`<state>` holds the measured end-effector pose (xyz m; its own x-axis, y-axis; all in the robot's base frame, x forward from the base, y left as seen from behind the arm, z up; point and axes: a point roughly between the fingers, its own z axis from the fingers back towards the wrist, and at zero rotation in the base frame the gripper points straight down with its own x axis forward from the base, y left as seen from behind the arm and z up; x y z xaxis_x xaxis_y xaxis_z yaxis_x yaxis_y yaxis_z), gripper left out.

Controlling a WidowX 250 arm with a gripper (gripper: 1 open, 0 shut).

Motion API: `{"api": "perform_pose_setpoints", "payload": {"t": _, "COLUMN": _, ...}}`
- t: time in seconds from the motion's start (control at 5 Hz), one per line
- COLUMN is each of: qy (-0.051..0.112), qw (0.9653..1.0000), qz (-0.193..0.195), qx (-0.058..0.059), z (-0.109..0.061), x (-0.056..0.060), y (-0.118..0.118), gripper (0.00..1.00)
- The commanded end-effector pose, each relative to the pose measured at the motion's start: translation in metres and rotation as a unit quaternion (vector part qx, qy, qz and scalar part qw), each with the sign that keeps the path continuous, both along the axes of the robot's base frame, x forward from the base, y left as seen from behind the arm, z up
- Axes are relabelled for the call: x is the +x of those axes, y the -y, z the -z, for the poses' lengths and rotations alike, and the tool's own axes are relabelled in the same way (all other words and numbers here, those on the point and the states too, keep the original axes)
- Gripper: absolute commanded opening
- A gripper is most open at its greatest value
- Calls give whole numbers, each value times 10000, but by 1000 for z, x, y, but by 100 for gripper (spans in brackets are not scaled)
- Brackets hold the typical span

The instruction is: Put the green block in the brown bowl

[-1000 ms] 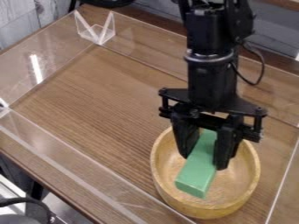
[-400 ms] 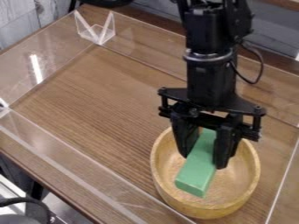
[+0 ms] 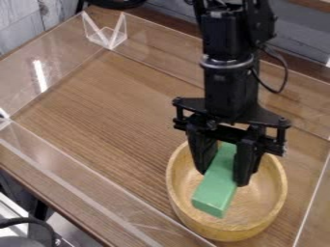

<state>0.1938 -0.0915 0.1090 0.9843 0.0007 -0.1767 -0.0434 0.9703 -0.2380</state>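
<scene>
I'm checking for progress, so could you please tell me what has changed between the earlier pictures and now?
Nothing visibly changed: the gripper has stayed over the brown bowl, closed on the green block, which is inside the rim as seen from this camera. Nothing was taken hold of or let go.

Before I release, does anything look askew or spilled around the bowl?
Nothing stands out: the green block slants inside the brown bowl, the fingers around its upper end, and no spill shows.

Wooden tabletop (image 3: 96,121), black cables (image 3: 29,224), setting unclear
</scene>
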Motion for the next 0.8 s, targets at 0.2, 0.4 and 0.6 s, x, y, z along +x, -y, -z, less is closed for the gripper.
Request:
{"api": "perform_pose_setpoints", "payload": {"t": 0.2, "qy": 109, "qw": 9999, "qz": -73, "qx": -57, "z": -3, "x": 2, "y": -2, "gripper": 0}}
{"api": "perform_pose_setpoints", "payload": {"t": 0.4, "qy": 106, "qw": 9999, "qz": -80, "qx": -62, "z": -2, "x": 2, "y": -3, "gripper": 0}}
{"api": "perform_pose_setpoints", "payload": {"t": 0.6, "qy": 101, "qw": 9999, "qz": -88, "qx": -67, "z": -1, "x": 1, "y": -4, "gripper": 0}}
